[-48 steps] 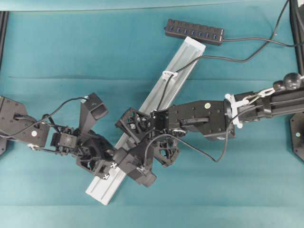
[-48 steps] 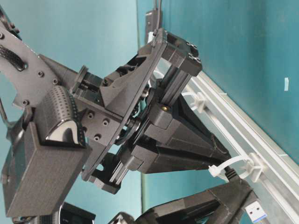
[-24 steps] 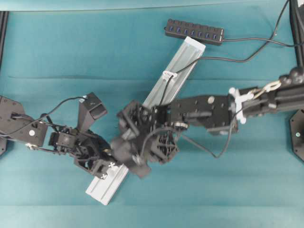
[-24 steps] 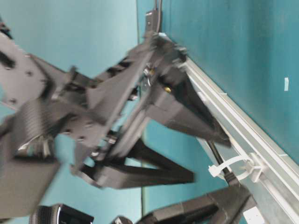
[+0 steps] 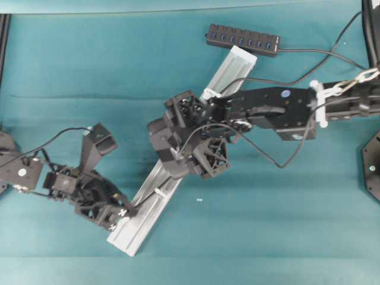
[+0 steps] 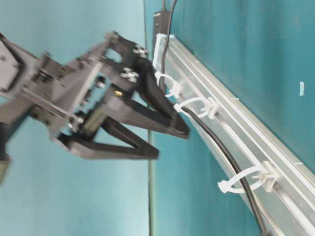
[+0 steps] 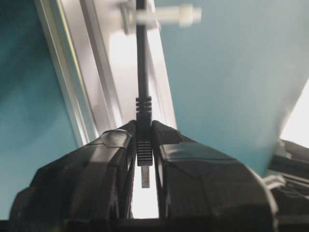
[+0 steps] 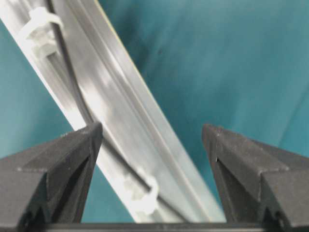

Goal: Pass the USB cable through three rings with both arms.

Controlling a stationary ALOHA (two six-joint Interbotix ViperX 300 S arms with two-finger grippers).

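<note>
The cable runs along the silver rail and, in the table-level view, it sits inside all three white rings: the near one, the middle one and the far one, where the blur leaves the threading less certain. Its plug has come out past the last ring and is pinched between the closed jaws of the left pincer, down at the low end of the rail; the left wrist view shows the cord taut and straight back up to a ring. So the threading itself looks done, or as good as. The right pincer hangs over the middle of the rail with its jaws spread wide and nothing in them. What's left, I'd judge, is little: perhaps drawing more slack through and letting go of the plug. Beyond the rail's top end lies a black hub bar on the teal surface.
</note>
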